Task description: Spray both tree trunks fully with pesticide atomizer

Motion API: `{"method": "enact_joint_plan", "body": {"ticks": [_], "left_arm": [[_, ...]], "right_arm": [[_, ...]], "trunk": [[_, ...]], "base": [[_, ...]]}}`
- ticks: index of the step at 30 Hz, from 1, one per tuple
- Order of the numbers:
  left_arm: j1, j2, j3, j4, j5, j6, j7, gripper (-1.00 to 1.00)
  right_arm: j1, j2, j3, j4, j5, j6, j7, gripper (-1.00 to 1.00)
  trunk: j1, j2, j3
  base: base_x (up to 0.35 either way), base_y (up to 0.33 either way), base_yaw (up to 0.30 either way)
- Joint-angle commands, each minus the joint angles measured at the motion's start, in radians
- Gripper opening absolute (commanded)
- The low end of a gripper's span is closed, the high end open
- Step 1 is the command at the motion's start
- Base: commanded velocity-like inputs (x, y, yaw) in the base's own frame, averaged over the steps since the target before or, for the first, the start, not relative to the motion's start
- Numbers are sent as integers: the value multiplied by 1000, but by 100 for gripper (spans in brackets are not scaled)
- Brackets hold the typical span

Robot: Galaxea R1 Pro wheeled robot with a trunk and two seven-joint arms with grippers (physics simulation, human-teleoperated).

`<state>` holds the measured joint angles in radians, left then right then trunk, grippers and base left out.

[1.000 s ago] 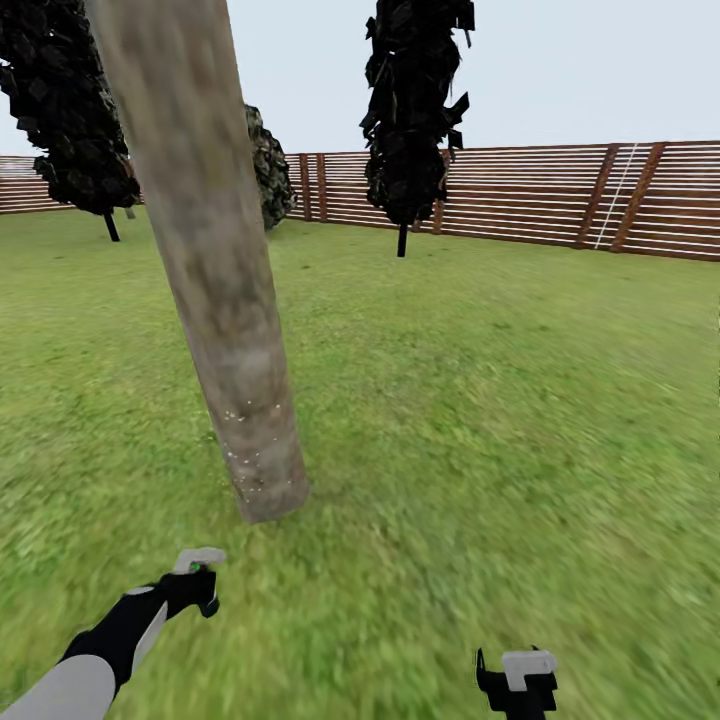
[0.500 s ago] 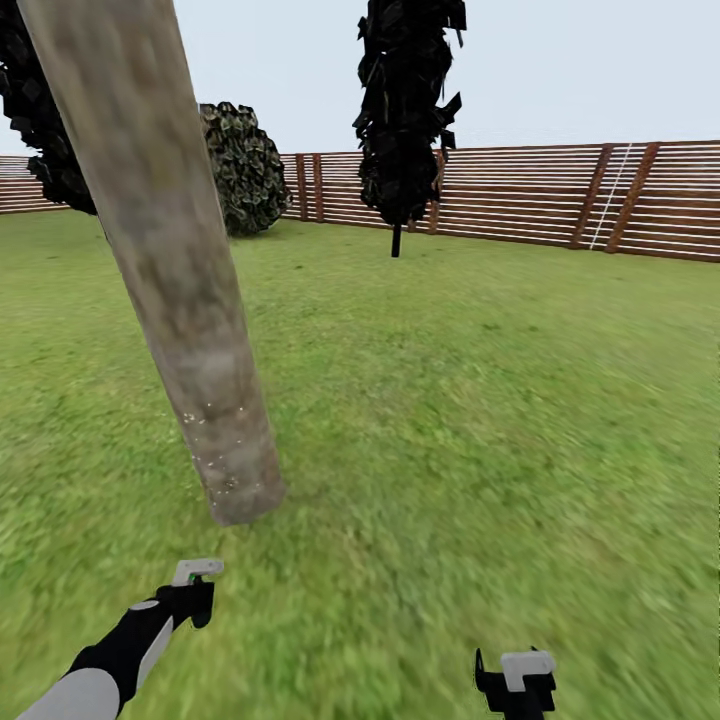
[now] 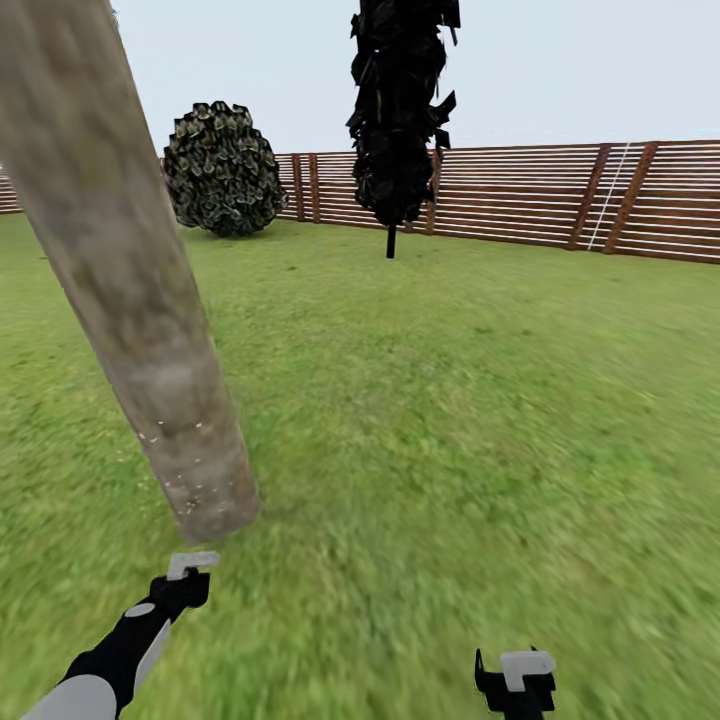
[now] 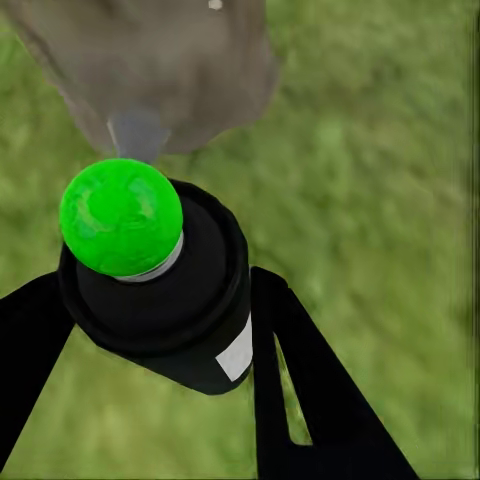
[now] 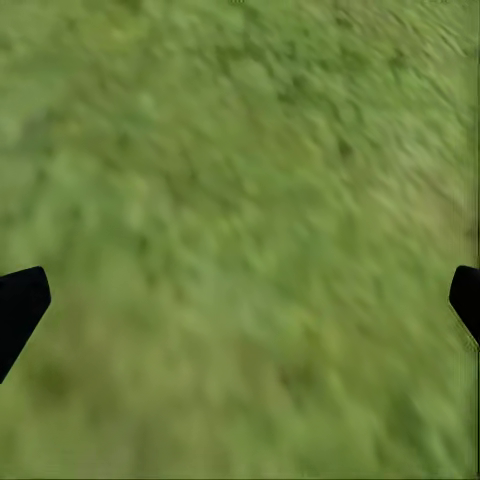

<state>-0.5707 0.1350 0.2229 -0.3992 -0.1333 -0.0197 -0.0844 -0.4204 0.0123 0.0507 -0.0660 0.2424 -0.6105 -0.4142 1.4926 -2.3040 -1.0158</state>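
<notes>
Left tool (image 4: 150,330) clamps atomizer (image 4: 155,290), nozzle toward tree trunk (image 3: 150,380).

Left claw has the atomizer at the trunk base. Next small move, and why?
Probably tilt the left claw upward and spray higher. It grips the atomizer, pointed at the tree trunk foot. White pesticide specks dot just the lowest part; the bark above looks bare.

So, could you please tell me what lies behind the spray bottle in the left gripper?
Behind the spray bottle stands the tree trunk, its foot on the grass. The bottle's green cap and grey nozzle cover part of the foot.
</notes>
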Motion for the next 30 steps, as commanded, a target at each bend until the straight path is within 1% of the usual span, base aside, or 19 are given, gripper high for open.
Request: {"method": "enact_joint_plan", "body": {"ticks": [1, 8, 9, 11, 13, 15, 19, 22, 24, 27, 28, 30], "left_arm": [[0, 0, -1, -2, 0, -1, 0, -100], [2, 1, 3, -3, -1, -1, 5, -100], [2, 1, 2, -3, -1, 0, 19, -100], [2, 1, 0, -2, 2, 0, 82, -100], [2, 2, -1, -1, 3, 0, 107, -100], [2, 1, -1, 8, 4, 2, 118, -100], [2, -1, -1, 16, 5, 4, 117, -100], [2, -17, -1, 17, 6, 11, 118, -100], [2, -20, -1, 17, 6, 13, 117, -100], [2, -25, -4, 17, 5, 43, 117, -100], [2, -28, -4, 16, 4, 68, 117, -100], [2, -30, -4, 4, 3, 144, 116, -100]], "right_arm": [[0, 0, 0, 0, 0, 0, 0, 100], [0, 0, -1, -1, 0, 0, -1, 100], [0, 0, -1, -1, 0, 0, -1, 100], [0, 1, -1, -1, 0, 0, -1, 100], [0, 0, -1, -2, 0, 0, -2, 100], [0, 0, -1, -2, 0, 0, -2, 100], [0, 1, -1, -1, 0, 0, -2, 100], [0, 0, -1, -1, 0, -1, -2, 100], [0, 1, -1, -1, 0, -1, -2, 100], [0, 1, -1, -1, 0, -1, -2, 100], [0, 1, -1, -1, 0, -1, -2, 100], [0, 1, -1, -1, 0, -1, -2, 100]], "trunk": [[0, 0, 0], [0, 0, 0], [0, 0, 0], [0, 0, 0], [0, 0, 0], [0, 0, 0], [0, 0, 0], [0, 0, 0], [0, 0, 0], [0, 0, 0], [0, 0, 0], [0, 0, 0]], "base": [[223, -205, 0], [227, -204, 0], [189, -218, 0], [29, -255, 0], [-96, -256, 0], [-194, -223, 61], [-229, -205, 234], [-234, -202, 275], [-229, -188, 277], [-62, -46, 278], [-14, -10, 278], [-5, -4, 278]]}}
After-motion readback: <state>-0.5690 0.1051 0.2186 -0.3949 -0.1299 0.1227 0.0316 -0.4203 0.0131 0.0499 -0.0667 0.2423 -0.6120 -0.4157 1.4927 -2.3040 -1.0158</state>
